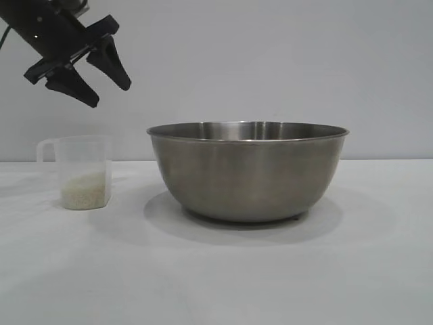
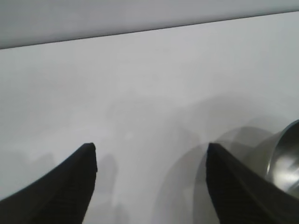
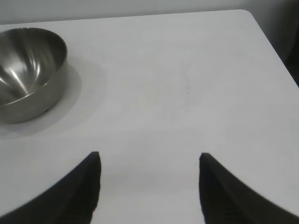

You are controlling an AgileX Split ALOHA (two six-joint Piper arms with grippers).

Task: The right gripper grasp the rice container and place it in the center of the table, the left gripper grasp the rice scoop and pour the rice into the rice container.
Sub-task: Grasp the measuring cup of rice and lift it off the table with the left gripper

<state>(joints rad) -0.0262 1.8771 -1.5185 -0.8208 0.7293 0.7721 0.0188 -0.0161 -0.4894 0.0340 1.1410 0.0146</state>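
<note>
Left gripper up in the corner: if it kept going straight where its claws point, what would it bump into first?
Probably the bare table. The left gripper, open and empty, points down over the rice scoop toward the rice container, whose edge shows only beside its path in the wrist view. Depth is unclear.

Exterior low, level, close on the table (image 1: pixel 216 284); both wrist views angled down, sharing the rice container (image 1: pixel 247 169) (image 2: pixel 285 158) (image 3: pixel 28 70).
</note>
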